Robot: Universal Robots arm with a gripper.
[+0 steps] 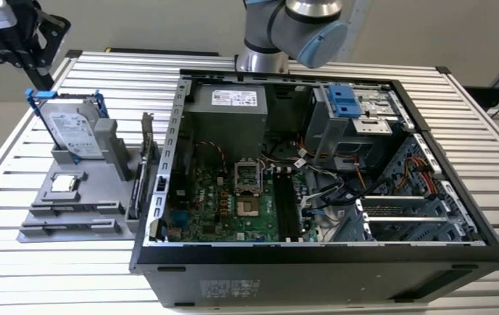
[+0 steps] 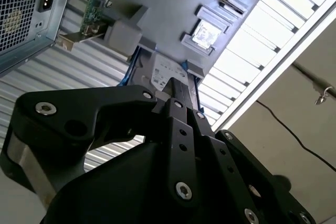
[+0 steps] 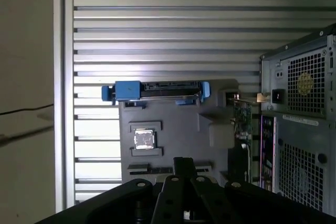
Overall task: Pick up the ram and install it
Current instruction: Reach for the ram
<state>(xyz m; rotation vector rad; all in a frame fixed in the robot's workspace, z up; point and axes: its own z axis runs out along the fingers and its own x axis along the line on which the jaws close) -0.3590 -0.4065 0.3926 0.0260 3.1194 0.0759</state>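
Slatted tabletop (image 1: 21,275) is carrying a tray (image 1: 96,197) beside an open computer case (image 1: 320,256). Claw (image 1: 46,82) is hovering above, pinched narrow and empty — ram (image 3: 152,170) seemingly waiting in the tray, unpicked.

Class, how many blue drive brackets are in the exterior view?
2. First bracket on the hard drive standing in the grey holder, exterior view's left; second bracket in the case's drive bay. Others may be hidden.
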